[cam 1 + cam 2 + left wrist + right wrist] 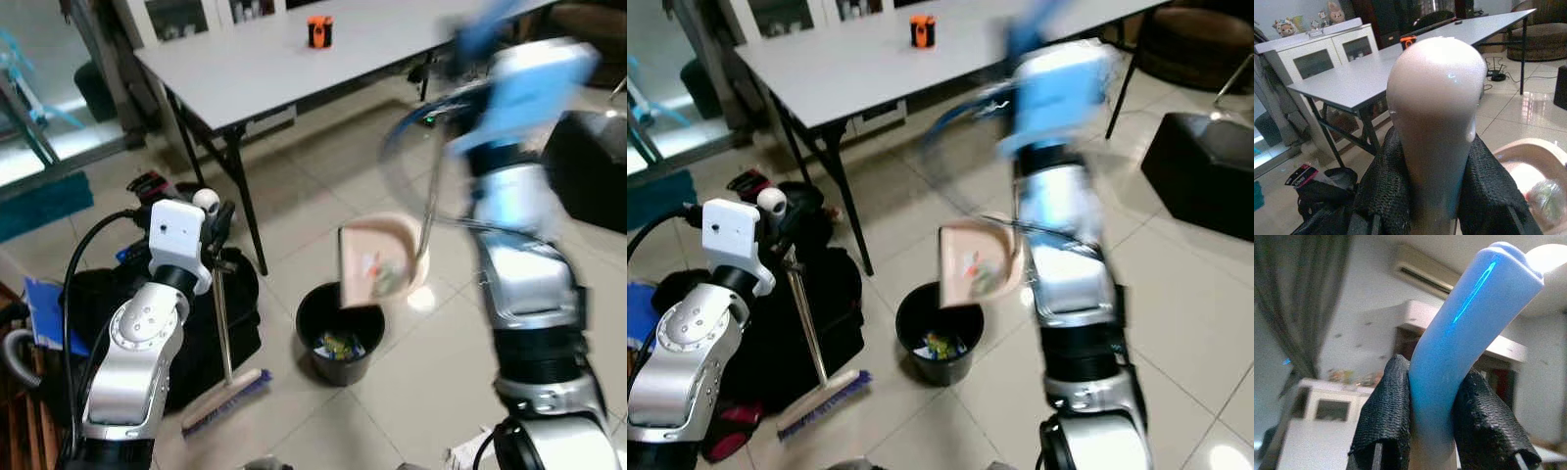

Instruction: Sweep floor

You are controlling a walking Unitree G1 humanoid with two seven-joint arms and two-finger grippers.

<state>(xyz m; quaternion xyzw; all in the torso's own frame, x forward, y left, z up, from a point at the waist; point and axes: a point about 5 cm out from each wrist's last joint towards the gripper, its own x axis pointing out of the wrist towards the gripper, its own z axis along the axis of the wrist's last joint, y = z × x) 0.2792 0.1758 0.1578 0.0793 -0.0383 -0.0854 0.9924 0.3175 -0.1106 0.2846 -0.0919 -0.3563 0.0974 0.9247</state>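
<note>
Pink dustpan (377,262) hangs tilted over black bin (338,333), below right gripper (1432,396) pinching its blue handle (1464,328). Left gripper (1432,196) clamps upright broom (223,323), bristles on floor below

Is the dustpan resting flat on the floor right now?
No. The dustpan is lifted and tipped over the black bin, its handle held by the right gripper, with litter sliding toward the bin.

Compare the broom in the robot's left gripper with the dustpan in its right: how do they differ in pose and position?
The broom stands near upright, bristles on the floor beside the black bin; the dustpan hangs lifted and tipped over the bin, holding litter. The broom's handle top is white; the dustpan's is blue. Both have long handles, gripped by the left gripper and right gripper.
</note>
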